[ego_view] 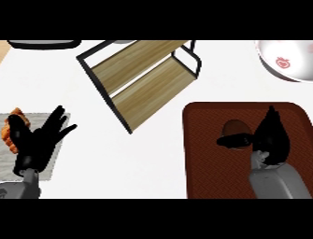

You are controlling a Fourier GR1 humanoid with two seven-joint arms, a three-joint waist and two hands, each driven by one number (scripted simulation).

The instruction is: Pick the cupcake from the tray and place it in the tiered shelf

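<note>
Had the right robot hand [273,140] open and empty over the tray [207,179], thumb beside the cupcake [235,126] sitting there; needed to curl fully round it before lifting toward the tiered shelf [145,74].

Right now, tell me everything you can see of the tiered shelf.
The tiered shelf has a thin black frame, metal by its look, and two light wood-grain boards, stepped. It stands skewed on the white counter, upper middle of the view, up and left of the brown tray. Its far end is cut off at the top.
</note>
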